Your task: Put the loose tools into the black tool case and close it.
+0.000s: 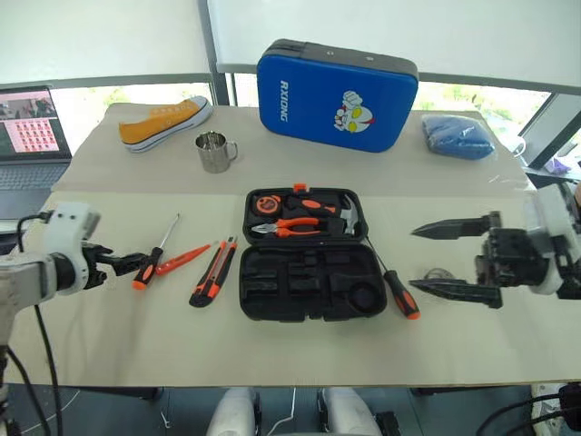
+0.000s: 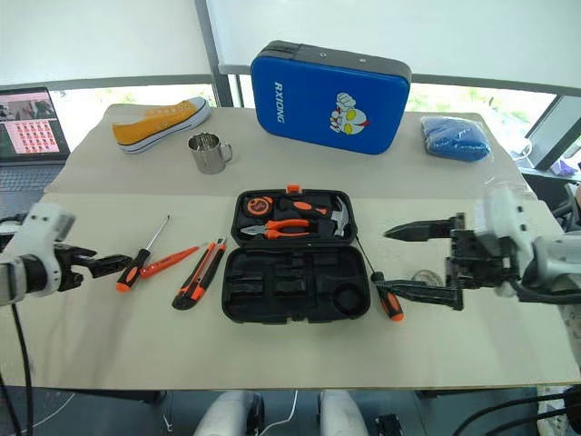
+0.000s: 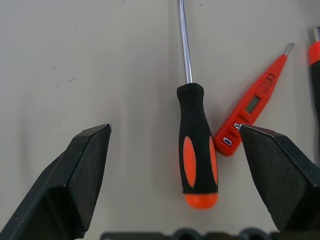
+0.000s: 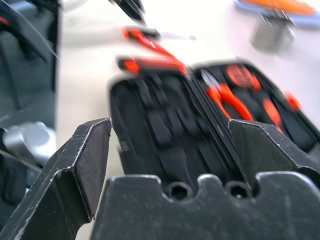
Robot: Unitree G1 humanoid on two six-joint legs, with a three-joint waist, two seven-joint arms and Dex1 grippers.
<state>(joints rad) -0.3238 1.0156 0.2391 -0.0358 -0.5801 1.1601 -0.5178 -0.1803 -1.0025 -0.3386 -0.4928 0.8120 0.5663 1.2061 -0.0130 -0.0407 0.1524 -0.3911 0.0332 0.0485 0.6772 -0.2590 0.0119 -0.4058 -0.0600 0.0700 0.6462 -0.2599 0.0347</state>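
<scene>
the left gripper (image 3: pixel 175 165), fingers apart, is framing the screwdriver (image 3: pixel 198 150) lying on the table (image 1: pixel 109 327) left of the open black tool case (image 1: pixel 304 286), likely light, rigid, best pinched mid-handle, while the right gripper (image 1: pixel 445 259) is hanging open.

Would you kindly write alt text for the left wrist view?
The open left gripper hovers over a black-and-orange-handled screwdriver lying on the beige table, its handle between the two black fingers. A slim orange tester screwdriver lies just beside it.
</scene>
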